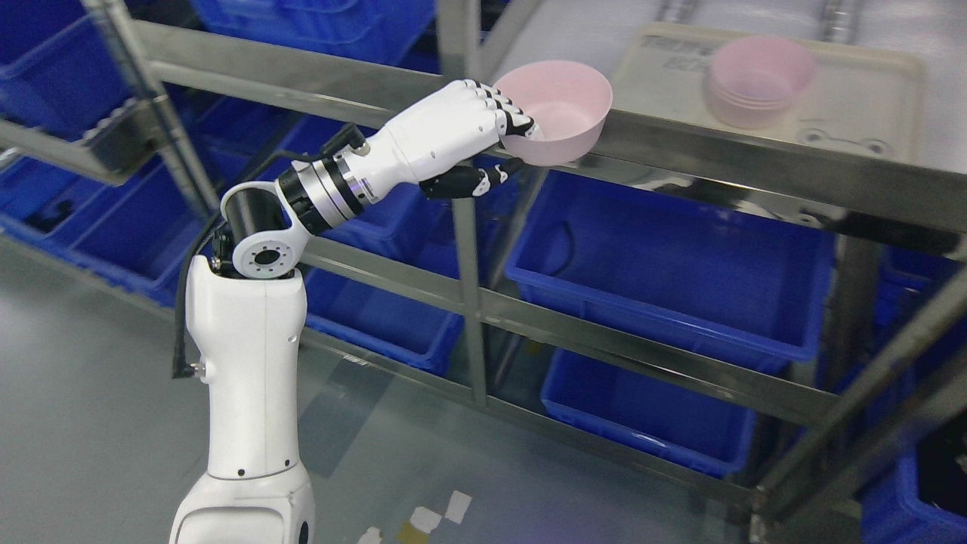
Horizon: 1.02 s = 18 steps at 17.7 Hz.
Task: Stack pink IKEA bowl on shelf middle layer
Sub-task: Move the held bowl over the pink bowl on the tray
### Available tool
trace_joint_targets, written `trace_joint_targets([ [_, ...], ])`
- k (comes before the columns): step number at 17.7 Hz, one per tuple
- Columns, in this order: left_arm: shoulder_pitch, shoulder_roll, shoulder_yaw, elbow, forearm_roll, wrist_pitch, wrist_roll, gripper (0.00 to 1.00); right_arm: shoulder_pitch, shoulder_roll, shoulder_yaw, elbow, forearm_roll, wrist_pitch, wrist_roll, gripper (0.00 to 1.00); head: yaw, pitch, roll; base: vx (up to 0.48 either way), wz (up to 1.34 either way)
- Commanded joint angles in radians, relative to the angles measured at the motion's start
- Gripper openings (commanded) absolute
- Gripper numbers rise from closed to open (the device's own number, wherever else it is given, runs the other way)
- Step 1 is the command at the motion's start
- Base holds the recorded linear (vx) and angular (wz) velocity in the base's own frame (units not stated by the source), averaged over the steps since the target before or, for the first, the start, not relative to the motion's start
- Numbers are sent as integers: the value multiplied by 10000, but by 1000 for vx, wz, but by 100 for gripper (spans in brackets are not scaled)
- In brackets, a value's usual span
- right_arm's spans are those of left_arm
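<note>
The left hand (pixel 483 128) is gripping the pink bowl (pixel 563 109) by its rim at upper centre, carrying it over the shelf rail (pixel 718 162) toward the bowl stack (pixel 759 79) at upper right.

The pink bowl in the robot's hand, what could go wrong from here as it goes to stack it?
The left hand pinches only the near rim of the pink bowl, so it could slip. The bowl hangs right at the steel shelf rail and might clip it. The stack of pink bowls sits farther right; a misaligned drop could topple it.

A pink bowl (pixel 563 112) is tilting at the shelf (pixel 725 162) rail's edge — a nested stack of pink bowls (pixel 759 81) is sitting upright farther back.
</note>
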Motion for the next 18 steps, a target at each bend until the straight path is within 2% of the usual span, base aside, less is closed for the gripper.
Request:
trace_joint_targets([
  [1,-1448,290,1025,1087,-272,2,8,1,222,-175,0,-175,0,7,50,100,0,0,0,-5,-1322],
  [4,-1953,660,1025,2086,-959,2,-7,1,222,-175,0,-175,0,7,50,100,0,-1,0,22,-1020],
  [8,-2813,999,750,2655,-1928,2,-206,2,222,-175,0,-175,0,7,50,100,0,-1,0,62,-597],
  [12,-3443,800,-30,3758,-2312,2,-176,2,222,-175,0,-175,0,7,50,100,0,-1,0,77,-228],
  [15,-3474,830,-1196,4159,-2696,2,-206,2,222,-175,0,-175,0,7,50,100,0,-1,0,74,-155],
  [18,-3444,953,-1720,4175,-2696,661,-206,2,222,-175,0,-175,0,7,50,100,0,-1,0,75,-142],
])
